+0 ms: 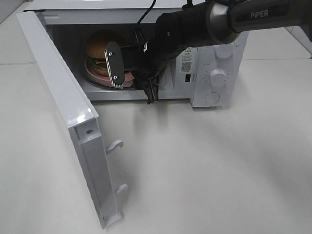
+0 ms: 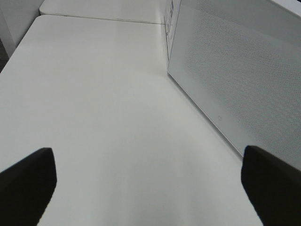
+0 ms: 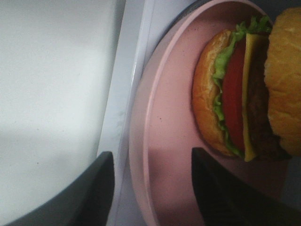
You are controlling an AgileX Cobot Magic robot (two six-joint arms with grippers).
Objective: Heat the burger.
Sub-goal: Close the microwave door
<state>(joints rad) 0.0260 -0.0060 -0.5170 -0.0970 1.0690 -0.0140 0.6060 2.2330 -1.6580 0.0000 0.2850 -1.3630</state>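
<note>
A robotics lab: bare white tables (image 1: 219, 161), one microwave (image 1: 220, 73), a robot arm (image 1: 253, 17).

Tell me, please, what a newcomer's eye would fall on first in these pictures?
The burger stands out first, sitting on a pink plate inside the white microwave. Next comes the right hand, reaching into the oven mouth with its jaws apart on either side of the plate's rim. The microwave door is swung wide open toward the camera on the left.
</note>
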